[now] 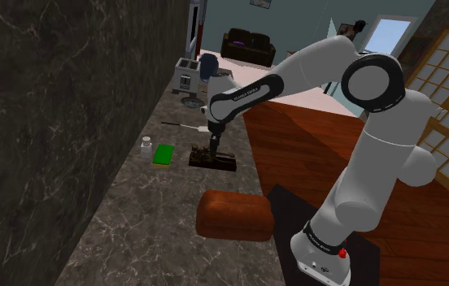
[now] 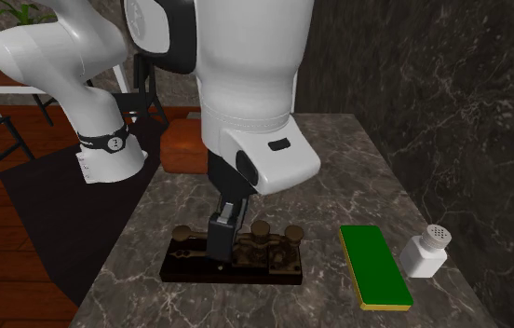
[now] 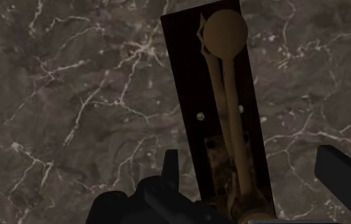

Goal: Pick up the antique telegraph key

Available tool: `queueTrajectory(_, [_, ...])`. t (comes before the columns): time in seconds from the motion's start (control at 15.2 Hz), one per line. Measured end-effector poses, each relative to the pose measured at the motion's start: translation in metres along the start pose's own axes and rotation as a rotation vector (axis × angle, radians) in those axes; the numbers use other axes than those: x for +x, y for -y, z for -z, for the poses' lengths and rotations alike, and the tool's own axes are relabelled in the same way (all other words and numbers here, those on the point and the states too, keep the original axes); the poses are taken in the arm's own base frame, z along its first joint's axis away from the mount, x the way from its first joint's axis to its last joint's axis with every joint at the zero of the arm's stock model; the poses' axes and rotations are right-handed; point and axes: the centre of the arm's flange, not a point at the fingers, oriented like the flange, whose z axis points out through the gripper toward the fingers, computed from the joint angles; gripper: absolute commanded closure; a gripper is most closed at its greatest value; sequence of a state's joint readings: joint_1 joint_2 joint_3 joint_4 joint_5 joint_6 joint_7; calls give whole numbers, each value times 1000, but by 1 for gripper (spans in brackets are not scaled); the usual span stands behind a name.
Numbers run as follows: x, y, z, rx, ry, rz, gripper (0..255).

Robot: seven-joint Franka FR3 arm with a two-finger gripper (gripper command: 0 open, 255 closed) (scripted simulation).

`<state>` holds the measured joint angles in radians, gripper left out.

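Note:
The telegraph key is a dark flat base with brass-coloured parts and a long lever ending in a round knob. It lies on the dark marbled counter, also seen as telegraph key. My black gripper has come down onto its middle. In the wrist view the gripper is open. Its fingers stand on either side of the base with a gap at each side, touching nothing. In the shoulder view the gripper sits right over the key.
A green flat block and a small white shaker lie just beyond the key, toward the dark marble wall. A reddish-brown rounded block rests on the counter near the stand. Small appliances crowd the far end.

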<state>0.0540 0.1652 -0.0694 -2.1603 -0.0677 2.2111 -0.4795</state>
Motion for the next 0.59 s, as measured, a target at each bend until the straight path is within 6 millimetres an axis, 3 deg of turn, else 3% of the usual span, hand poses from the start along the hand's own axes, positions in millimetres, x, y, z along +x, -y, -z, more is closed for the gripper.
queueTrajectory(0.26, [2, 0, -20, 0, 0, 1, 0])
queueTrajectory(0.33, [3, 0, -23, 0, 0, 1, 255])
queueTrajectory(0.59, [3, 0, -24, 0, 0, 1, 255])
